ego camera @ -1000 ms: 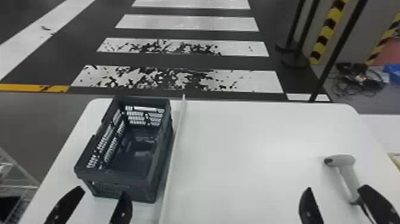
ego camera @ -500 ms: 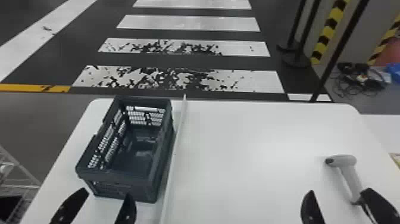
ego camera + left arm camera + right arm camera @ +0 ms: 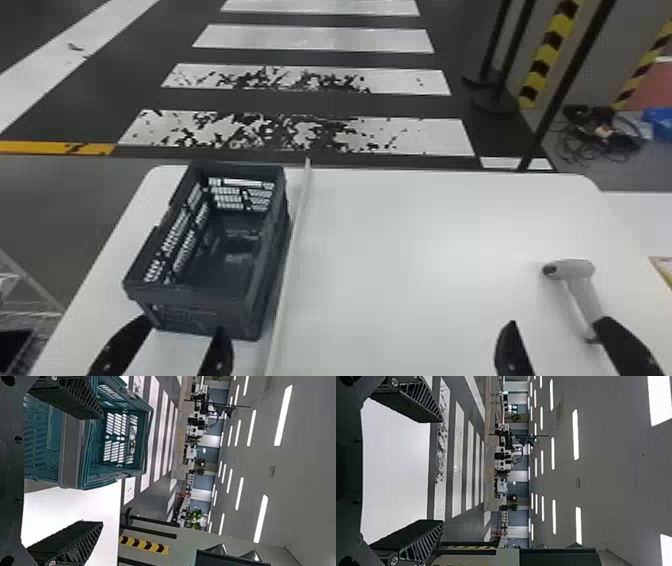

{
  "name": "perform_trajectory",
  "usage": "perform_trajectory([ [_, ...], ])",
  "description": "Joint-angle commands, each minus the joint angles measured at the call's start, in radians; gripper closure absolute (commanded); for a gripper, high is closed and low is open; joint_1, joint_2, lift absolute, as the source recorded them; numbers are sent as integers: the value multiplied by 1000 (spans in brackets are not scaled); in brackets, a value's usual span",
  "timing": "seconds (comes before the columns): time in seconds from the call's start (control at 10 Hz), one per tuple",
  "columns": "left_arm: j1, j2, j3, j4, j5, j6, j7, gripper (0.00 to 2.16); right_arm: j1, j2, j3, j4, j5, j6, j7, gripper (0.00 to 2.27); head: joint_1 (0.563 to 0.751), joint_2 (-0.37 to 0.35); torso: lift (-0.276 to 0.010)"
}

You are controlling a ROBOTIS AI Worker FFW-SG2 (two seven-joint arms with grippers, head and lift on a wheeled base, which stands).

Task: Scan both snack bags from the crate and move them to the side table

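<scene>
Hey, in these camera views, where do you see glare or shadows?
Head view: a soft bright patch of glare on the white table, dull reflections on the floor of the dark crate; left wrist view: ceiling lights as bright white strips, a grey shadow on the table beside the crate; right wrist view: more bright ceiling lights, some looking washed out to plain white.

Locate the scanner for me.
In the head view, the scanner lies on the right side of the white table, its handle end by the right gripper.
</scene>
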Motion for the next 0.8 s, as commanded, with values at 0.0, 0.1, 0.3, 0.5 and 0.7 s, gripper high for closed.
perform_trajectory([
  [0.0, 0, 0, -1, 0, 1, 0, 1, 39, 0, 0, 0, 20, -3, -60, 7, 87, 695, 4, -95],
  [0.1, 0, 0, 0, 0, 0, 0, 1, 39, -2, 0, 5, 37, -8, -99, 20, 87, 695, 3, -95],
  [0.3, 0, 0, -1, 0, 0, 0, -1, 39, -3, 2, 9, 41, -34, -103, 18, 87, 695, 8, -95],
  [0.5, -4, 0, -3, -3, 0, 0, -2, 39, 0, 3, 8, 41, -48, -118, 17, 83, 695, -1, -95],
  [0.7, -4, 3, -3, -5, 0, 0, -5, 39, 2, 3, 8, 41, -51, -121, 17, 83, 695, -9, -95],
])
